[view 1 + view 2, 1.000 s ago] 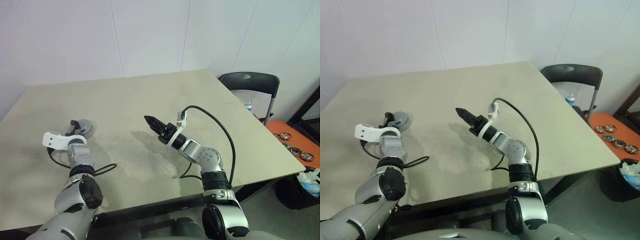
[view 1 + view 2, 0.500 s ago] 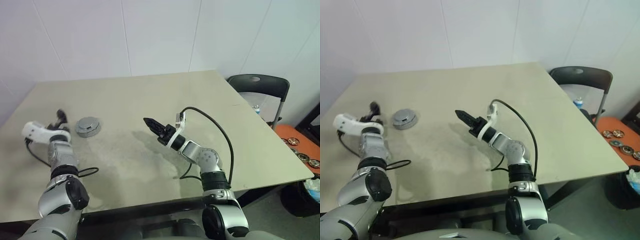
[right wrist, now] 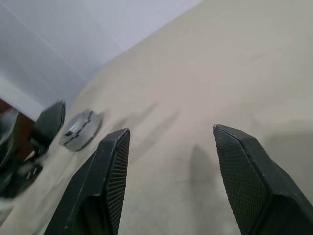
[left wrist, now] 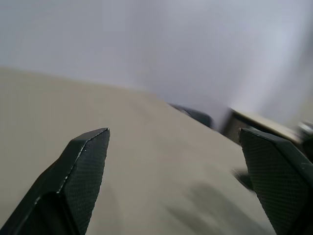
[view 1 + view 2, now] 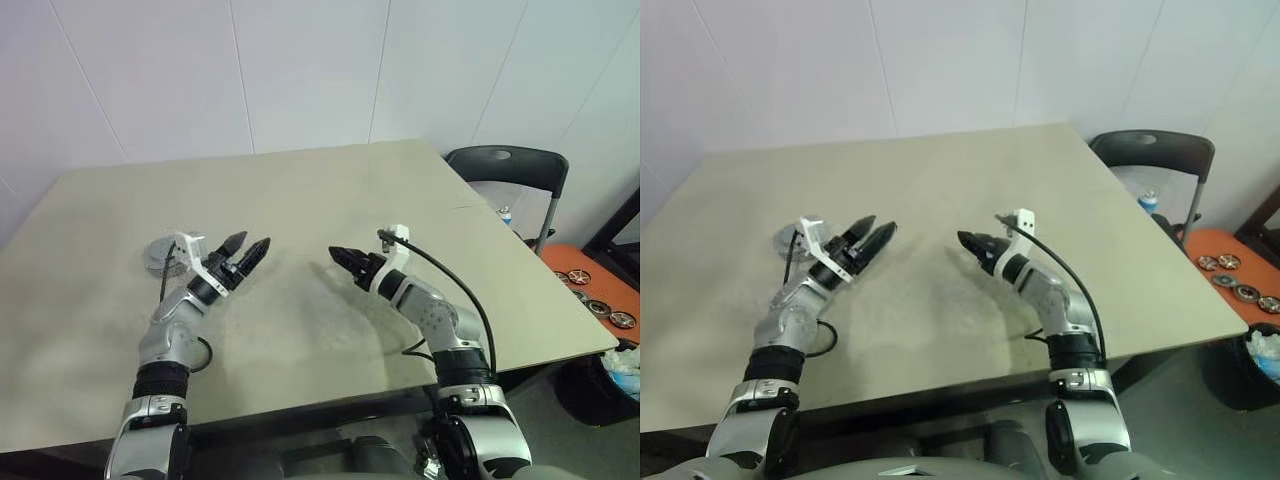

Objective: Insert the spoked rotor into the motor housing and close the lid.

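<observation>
No readable text, label, brand, number or sign appears anywhere in these views.
</observation>
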Robot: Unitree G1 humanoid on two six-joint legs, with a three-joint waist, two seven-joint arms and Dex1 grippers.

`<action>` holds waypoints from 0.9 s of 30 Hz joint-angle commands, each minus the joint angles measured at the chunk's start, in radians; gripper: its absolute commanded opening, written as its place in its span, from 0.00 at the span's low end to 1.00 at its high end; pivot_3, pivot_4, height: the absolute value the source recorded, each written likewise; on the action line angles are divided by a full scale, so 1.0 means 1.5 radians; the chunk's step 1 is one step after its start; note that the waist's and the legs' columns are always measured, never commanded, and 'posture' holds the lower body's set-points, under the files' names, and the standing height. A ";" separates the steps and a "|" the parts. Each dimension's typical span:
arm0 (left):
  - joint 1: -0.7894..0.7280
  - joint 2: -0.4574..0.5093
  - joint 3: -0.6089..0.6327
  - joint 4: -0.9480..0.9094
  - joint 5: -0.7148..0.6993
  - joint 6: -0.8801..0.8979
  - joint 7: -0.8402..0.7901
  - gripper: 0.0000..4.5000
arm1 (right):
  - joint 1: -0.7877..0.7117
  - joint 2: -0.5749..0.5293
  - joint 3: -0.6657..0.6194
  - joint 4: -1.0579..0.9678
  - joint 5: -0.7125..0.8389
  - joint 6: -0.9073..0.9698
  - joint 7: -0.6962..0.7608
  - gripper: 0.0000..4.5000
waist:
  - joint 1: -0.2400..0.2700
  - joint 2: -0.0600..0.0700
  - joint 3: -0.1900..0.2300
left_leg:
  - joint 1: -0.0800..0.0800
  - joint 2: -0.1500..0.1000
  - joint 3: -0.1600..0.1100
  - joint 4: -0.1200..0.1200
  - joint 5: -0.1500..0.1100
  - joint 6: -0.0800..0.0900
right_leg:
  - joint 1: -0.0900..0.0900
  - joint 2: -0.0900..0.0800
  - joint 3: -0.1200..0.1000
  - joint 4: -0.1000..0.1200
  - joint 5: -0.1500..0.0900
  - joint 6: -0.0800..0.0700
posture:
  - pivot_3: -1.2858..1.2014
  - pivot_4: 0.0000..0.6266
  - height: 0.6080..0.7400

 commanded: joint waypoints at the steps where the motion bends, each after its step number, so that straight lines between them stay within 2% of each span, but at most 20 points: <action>1: -0.045 0.007 0.078 -0.030 -0.034 -0.045 0.072 0.80 | -0.023 0.020 0.040 0.010 -0.025 -0.027 0.023 0.63 | 0.004 0.000 0.000 | 0.000 0.000 0.000 0.000 0.000 0.000 | 0.000 0.000 0.000 0.000 0.000 0.000 | 0.52 0.00 1.00; 3: -0.053 0.011 0.092 -0.037 -0.028 -0.062 0.092 0.65 | -0.029 0.029 0.054 0.017 -0.038 -0.038 0.028 0.63 | 0.008 0.000 0.000 | 0.000 0.000 0.000 0.000 0.000 0.000 | 0.000 0.000 0.000 0.000 0.000 0.000 | 0.52 0.00 1.00; 7: -0.071 0.034 0.122 -0.036 0.047 -0.172 0.202 0.35 | -0.035 0.051 0.045 0.069 -0.043 -0.067 0.035 0.63 | 0.012 -0.001 0.000 | -0.001 -0.001 0.000 0.000 0.000 0.000 | 0.000 -0.001 0.000 -0.002 0.001 0.001 | 0.52 0.00 1.00; 11: -0.082 0.052 0.098 -0.045 0.120 -0.222 0.263 0.03 | -0.037 0.063 0.060 0.069 -0.044 -0.063 0.051 0.63 | 0.017 -0.001 0.000 | -0.001 -0.002 0.000 0.000 0.000 0.000 | 0.000 -0.002 0.000 -0.002 0.001 0.001 | 0.52 0.00 1.00; 15: -0.097 0.071 0.080 0.009 0.178 -0.174 0.347 0.01 | -0.045 0.073 0.059 0.078 -0.045 -0.067 0.051 0.63 | 0.026 -0.001 0.000 | 0.000 -0.002 0.000 0.000 0.000 0.000 | 0.000 -0.001 -0.001 -0.001 0.001 0.001 | 0.52 0.00 1.00; 21: -0.136 0.099 0.060 0.222 0.236 0.113 0.545 0.01 | -0.049 0.075 0.047 0.063 -0.041 -0.065 0.047 0.63 | 0.023 0.000 0.000 | 0.002 -0.002 0.000 0.000 0.000 0.000 | 0.002 0.000 -0.001 0.000 0.001 0.001 | 0.52 0.00 1.00; 23: -0.137 0.096 0.059 0.228 0.236 0.126 0.554 0.01 | -0.051 0.074 0.044 0.057 -0.040 -0.066 0.045 0.63 | 0.024 -0.001 0.000 | 0.001 -0.002 0.000 0.000 0.000 0.000 | 0.001 0.000 -0.001 0.000 0.001 0.001 | 0.52 0.00 1.00; 27: -0.150 0.093 0.060 0.179 0.212 0.042 0.477 0.01 | -0.058 0.075 0.038 0.070 -0.046 -0.074 0.046 0.63 | 0.025 -0.001 0.000 | 0.000 -0.002 0.000 0.000 0.000 0.000 | 0.001 -0.001 -0.001 0.000 0.001 0.001 | 0.52 0.00 1.00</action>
